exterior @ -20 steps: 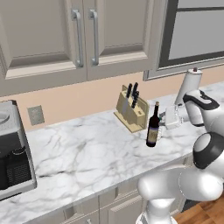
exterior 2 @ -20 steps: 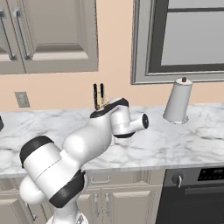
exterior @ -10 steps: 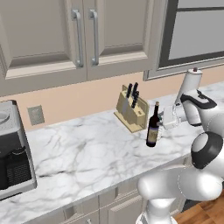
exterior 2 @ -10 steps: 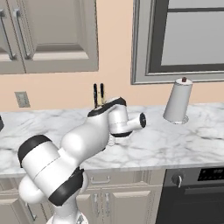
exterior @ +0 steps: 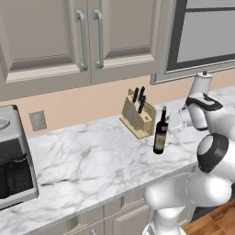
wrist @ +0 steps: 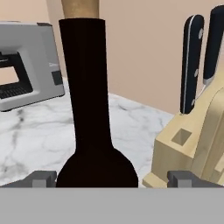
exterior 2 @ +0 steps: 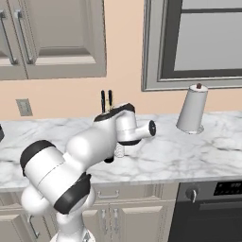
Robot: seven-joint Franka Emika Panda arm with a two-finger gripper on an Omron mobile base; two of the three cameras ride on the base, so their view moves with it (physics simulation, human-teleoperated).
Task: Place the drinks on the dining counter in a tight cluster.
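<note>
Seeing my claw [wrist: 111,178] spread wide, fingertips flanking wine bottle [wrist: 89,109] neck; bottle upright on marble worktop [exterior: 92,160], just beside knife block [exterior: 137,117].

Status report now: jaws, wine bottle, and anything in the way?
Jaws open, either side of the wine bottle neck. Bottle upright on the counter, not yet lifted. Knife block close beside.

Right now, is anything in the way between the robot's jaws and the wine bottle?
No, nothing visible. The wine bottle stands straight ahead between the open jaws of the gripper. The knife block sits off to one side.
</note>
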